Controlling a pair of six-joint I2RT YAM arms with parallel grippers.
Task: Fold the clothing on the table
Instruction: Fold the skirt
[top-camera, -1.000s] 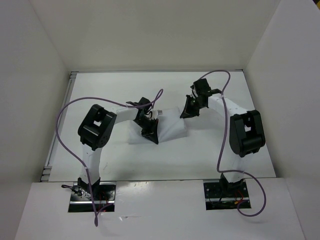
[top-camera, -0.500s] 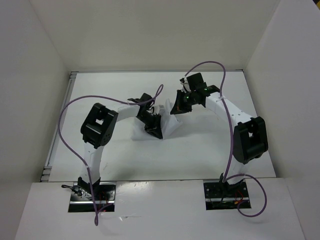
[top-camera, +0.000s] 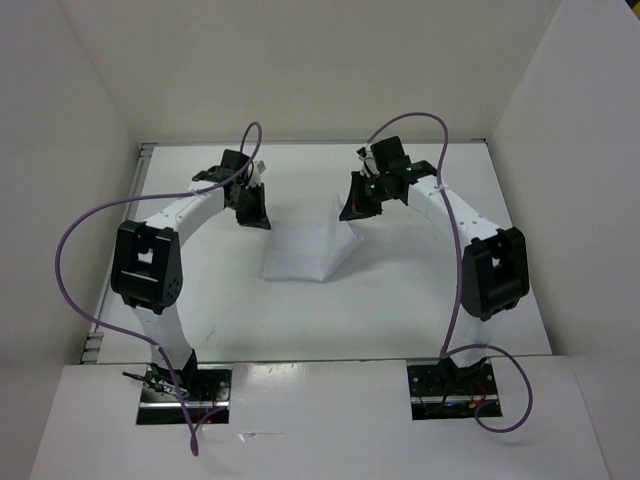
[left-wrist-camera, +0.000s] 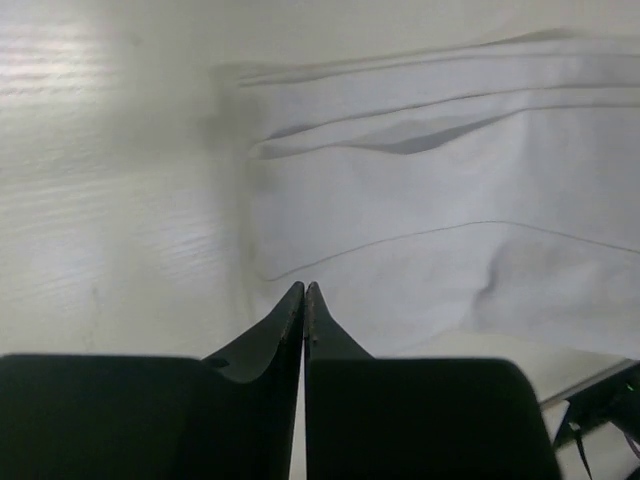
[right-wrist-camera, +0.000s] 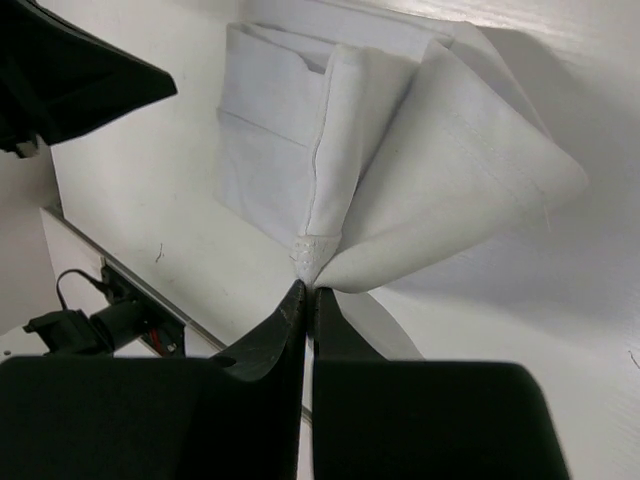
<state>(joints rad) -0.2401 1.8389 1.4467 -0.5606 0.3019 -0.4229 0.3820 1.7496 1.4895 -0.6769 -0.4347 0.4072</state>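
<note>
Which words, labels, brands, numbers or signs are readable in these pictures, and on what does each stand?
No text can be read in any view.
The clothing and the table are plain white, with no print.
The left arm and right arm show no legible label.
Small parts on the left base and right base are too small to read.
</note>
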